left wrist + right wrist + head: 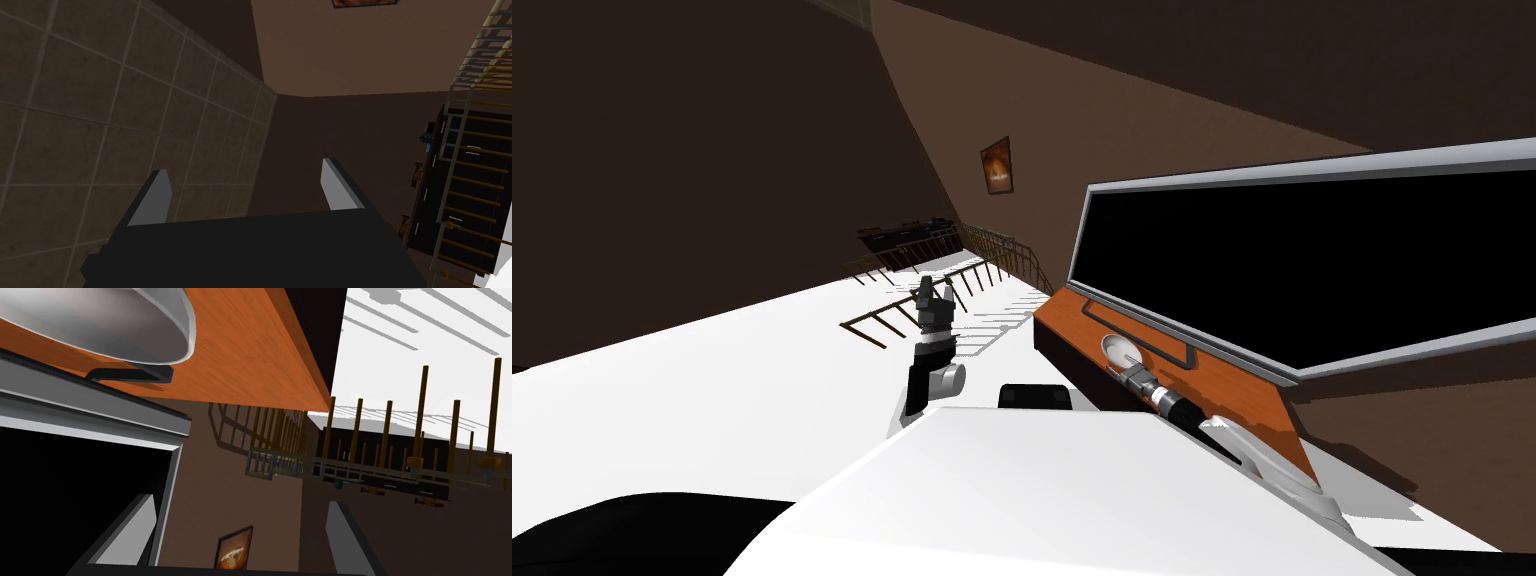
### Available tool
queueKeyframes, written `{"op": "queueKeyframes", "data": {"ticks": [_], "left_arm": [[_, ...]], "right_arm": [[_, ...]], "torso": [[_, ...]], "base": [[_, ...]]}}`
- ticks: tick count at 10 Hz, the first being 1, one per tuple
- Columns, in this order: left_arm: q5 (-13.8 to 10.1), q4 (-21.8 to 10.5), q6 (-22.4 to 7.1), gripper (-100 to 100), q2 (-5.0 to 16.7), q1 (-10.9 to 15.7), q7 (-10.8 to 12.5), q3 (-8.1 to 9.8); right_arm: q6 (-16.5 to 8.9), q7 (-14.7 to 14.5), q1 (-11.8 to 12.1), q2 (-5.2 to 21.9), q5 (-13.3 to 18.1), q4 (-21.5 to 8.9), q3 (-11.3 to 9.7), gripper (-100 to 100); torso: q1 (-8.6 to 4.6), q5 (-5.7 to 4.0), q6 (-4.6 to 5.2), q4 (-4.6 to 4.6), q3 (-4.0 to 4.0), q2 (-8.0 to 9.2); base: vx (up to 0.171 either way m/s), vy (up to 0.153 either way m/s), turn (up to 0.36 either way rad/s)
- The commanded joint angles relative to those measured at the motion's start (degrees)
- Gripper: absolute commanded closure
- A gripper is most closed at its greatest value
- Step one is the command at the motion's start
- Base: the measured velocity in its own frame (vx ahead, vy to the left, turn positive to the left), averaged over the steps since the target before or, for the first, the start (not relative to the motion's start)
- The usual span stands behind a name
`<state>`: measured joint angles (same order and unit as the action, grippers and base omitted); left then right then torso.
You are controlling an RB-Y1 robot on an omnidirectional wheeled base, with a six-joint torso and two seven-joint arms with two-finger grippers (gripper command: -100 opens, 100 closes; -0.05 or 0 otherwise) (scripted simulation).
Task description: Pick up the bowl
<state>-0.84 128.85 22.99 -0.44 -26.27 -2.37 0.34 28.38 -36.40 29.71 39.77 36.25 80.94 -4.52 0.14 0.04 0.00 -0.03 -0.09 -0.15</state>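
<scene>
Orange-brown wood grain covers the wooden top (1257, 405) of a low, dark-sided unit at about 2 o'clock from my chest. The bowl (1118, 348) stands upright on it, near the end that faces the open white floor (712, 400). It is pale grey, with a bright, smooth inside. A wide screen (1312, 260), black with a grey frame, stands on the same top at 3 o'clock of the bowl and leans with the rest of the scene.

My right arm reaches in from 4 o'clock. My right gripper (1125, 368) lies low over the wood, its tips just beside the bowl's near rim; from the head view I cannot tell whether they touch it. Along that hand, the bowl (100, 323) lies ahead of the right gripper (239, 503) and off to the side of one blade, not between the two. The fingers (127, 533) are spread wide with nothing between them. The screen's dark foot (135, 374) rests on the wooden top (250, 353) just beside the bowl, with the grey frame and the black screen (75, 488) next to it.

My left gripper (936, 290) is raised at about 11 o'clock, well apart from the bowl and in front of a brown railing (877, 325). Its wrist view shows the left gripper (246, 167) with blades parted and holding nothing. A framed picture (996, 165) hangs on the brown wall at 12 o'clock.
</scene>
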Motion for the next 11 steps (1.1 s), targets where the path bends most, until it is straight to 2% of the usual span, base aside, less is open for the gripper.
{"op": "queueKeyframes", "data": {"ticks": [1,2,3,4,5,6,7,8,9,10,11], "left_arm": [[0.0,0.0,0.0,0,0.0,0.0,0.0,0.0],[0.0,0.0,0.0,0,0.0,0.0,0.0,0.0],[0.0,0.0,0.0,0,0.0,0.0,0.0,0.0],[0.0,0.0,0.0,0,0.0,0.0,0.0,0.0],[0.0,0.0,0.0,0,0.0,0.0,0.0,0.0],[0.0,0.0,0.0,0,0.0,0.0,0.0,0.0],[0.0,0.0,0.0,0,0.0,0.0,0.0,0.0],[0.0,0.0,0.0,0,0.0,0.0,0.0,0.0],[0.0,0.0,0.0,0,0.0,0.0,0.0,0.0],[0.0,0.0,0.0,0,0.0,0.0,0.0,0.0],[0.0,0.0,0.0,0,0.0,0.0,0.0,0.0]], "right_arm": [[-0.82,-2.78,0.19,1.46,1.56,-2.86,-0.5,-100],[-1.63,-4.07,0.09,2.65,2.89,-4.7,-1.04,-100],[-1.63,-4.97,0.09,2.65,2.89,-5.7,-1.04,-100],[-2.45,-7.11,-0.02,3.76,4.18,-7.5,-1.59,-100],[-2.45,-7.11,-0.02,3.76,4.18,-8.18,-1.59,-100],[-3.27,-9.2,-0.13,4.78,5.42,-9.74,-2.15,-100],[-3.27,-9.2,-0.13,4.78,5.42,-10.58,-2.15,-100],[-4.09,-11.21,-0.24,5.71,6.61,-12.14,-2.7,-100],[-4.09,-11.21,-0.24,5.71,6.61,-12.87,-2.7,-100],[-4.88,-13.14,-0.35,6.54,7.73,-14.23,-3.26,-100],[-4.88,-13.14,-0.35,6.54,7.73,-15.06,-3.26,-100]], "torso": [[0.0,0.0,0.0,0.0,0.0,0.0],[-0.01,0.0,-0.01,-0.01,-0.02,-0.05],[0.02,0.0,-0.01,-0.03,-0.07,-0.14],[0.01,0.01,0.0,-0.02,-0.05,-0.08],[0.02,0.0,-0.02,-0.01,-0.03,-0.05],[-0.01,0.0,0.01,0.0,-0.01,-0.01],[0.0,0.0,-0.01,0.0,-0.01,-0.02],[-0.04,0.0,0.0,0.0,0.0,0.0],[0.01,0.0,-0.01,0.0,-0.02,-0.04],[0.0,0.01,0.01,0.0,-0.01,-0.01],[-0.02,0.0,-0.01,0.0,-0.01,-0.03]], "base": [[0.059,0.036,0.097],[0.089,0.048,0.124],[0.061,0.038,0.047],[0.051,0.041,0.092],[0.043,0.03,0.059],[0.05,0.033,0.102],[0.044,0.023,0.041],[0.058,0.041,0.091],[0.051,0.032,0.046],[0.053,0.026,0.085],[0.046,0.023,0.054]]}}
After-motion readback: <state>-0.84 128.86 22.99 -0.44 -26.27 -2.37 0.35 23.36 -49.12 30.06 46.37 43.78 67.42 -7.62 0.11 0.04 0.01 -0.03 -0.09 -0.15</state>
